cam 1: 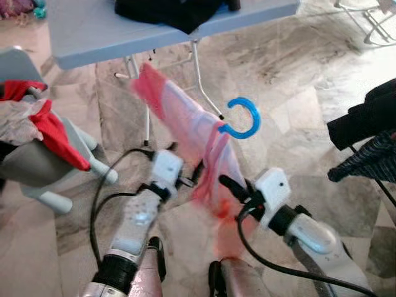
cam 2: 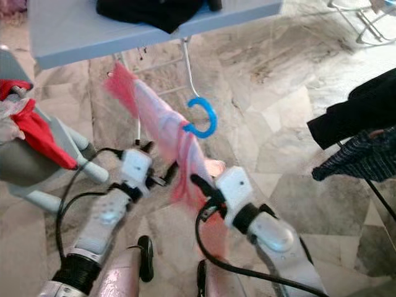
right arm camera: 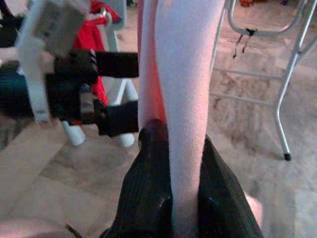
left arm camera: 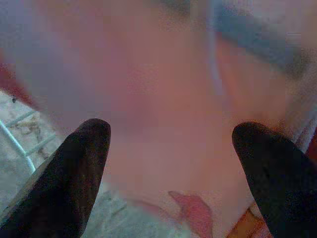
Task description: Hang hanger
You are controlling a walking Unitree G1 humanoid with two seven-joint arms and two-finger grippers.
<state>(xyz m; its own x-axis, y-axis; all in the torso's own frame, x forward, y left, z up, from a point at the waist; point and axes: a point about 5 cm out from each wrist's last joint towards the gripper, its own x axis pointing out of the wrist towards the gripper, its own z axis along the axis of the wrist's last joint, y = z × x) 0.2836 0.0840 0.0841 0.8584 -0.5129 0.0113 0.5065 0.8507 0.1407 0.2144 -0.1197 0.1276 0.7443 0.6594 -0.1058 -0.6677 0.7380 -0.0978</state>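
Two grippers crowd the pink cloth (cam 1: 185, 124) draped on the blue hanger (cam 1: 242, 119) out over the floor, right gripper (right arm camera: 173, 163) clamped on the fabric, left gripper (left arm camera: 171, 148) spread wide beside it, so one tug might slide it off.

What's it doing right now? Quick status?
Right gripper shut on pink-and-white garment on blue plastic hanger. Left gripper open beside it. Grey folding table ahead.

Ahead, a table (cam 1: 93, 37) with clothing (cam 1: 170, 12) piled on top. Between both arms, a hanger (cam 1: 238, 120) draped with a garment (cam 1: 192, 142). At left, a chair (cam 1: 37, 167) under clothes; at right, more hanging clothes (cam 1: 365, 136).
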